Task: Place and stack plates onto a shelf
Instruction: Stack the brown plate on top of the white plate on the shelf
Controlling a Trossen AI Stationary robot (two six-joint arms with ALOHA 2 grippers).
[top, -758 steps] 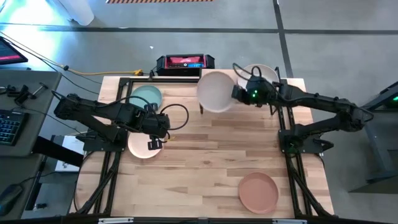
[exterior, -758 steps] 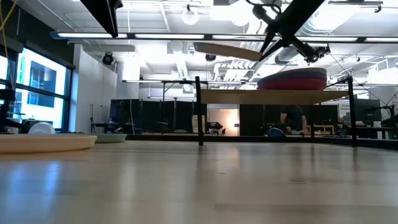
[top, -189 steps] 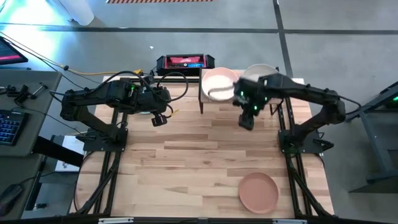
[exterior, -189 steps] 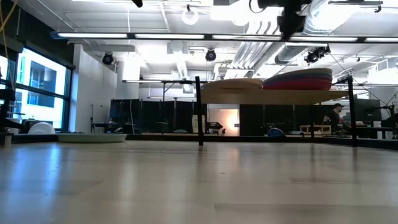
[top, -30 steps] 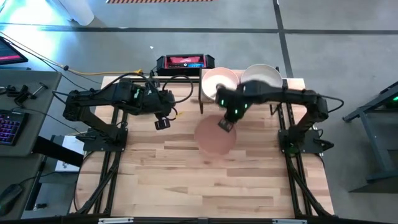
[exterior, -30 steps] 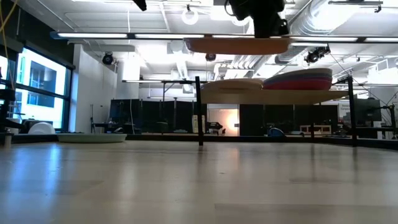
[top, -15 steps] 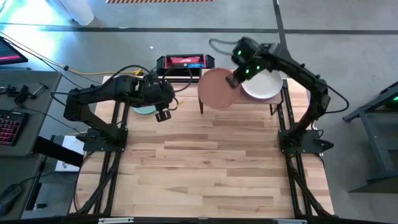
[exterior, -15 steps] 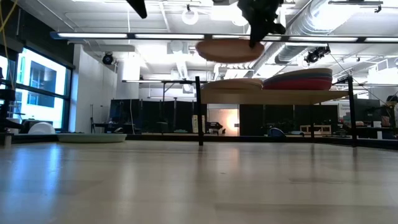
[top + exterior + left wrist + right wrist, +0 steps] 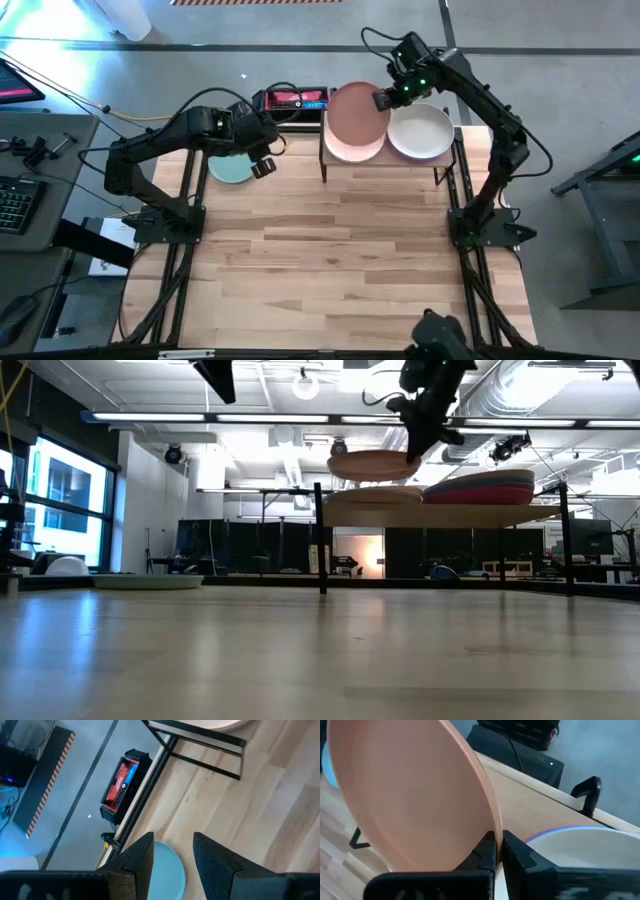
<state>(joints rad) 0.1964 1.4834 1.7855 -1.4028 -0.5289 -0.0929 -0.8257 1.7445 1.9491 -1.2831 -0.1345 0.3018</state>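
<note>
Terracotta plate [image 9: 357, 116] hangs above the left half of the shelf [image 9: 440, 161], near the top centre of the high view, pinched by its rim in the right gripper [image 9: 383, 100], whose fingers are clamped tight on the edge. In the right wrist view the plate [image 9: 410, 795] fills the upper left of the picture, the two dark fingers [image 9: 487, 851] nipping its rim. Under it lies a peach-pink plate [image 9: 345, 152], showing only as a crescent at the lower edge. The low view shows the carried plate [image 9: 372, 463] near level, slightly above that one and not yet touching it. To the right stands a taller stack [image 9: 480, 488] topped by a cream-white plate [image 9: 421, 132].

What could go wrong: the grip is on one edge only, so the far side may droop and strike the peach-pink plate first, shoving it toward the shelf's left end. Let go while off-centre, the plate could settle askew or slide off. Its right edge sits close to the cream-white plate, so a drift that way could knock that stack.

Being round, the plate has no long axis; its hollow face looks upward and its flat plane lies roughly level, the held edge toward the frame's right.

The left gripper [image 9: 262, 165] waits with fingers parted at upper left, over the teal plate [image 9: 229, 171] on the table [image 9: 340, 260].
</note>
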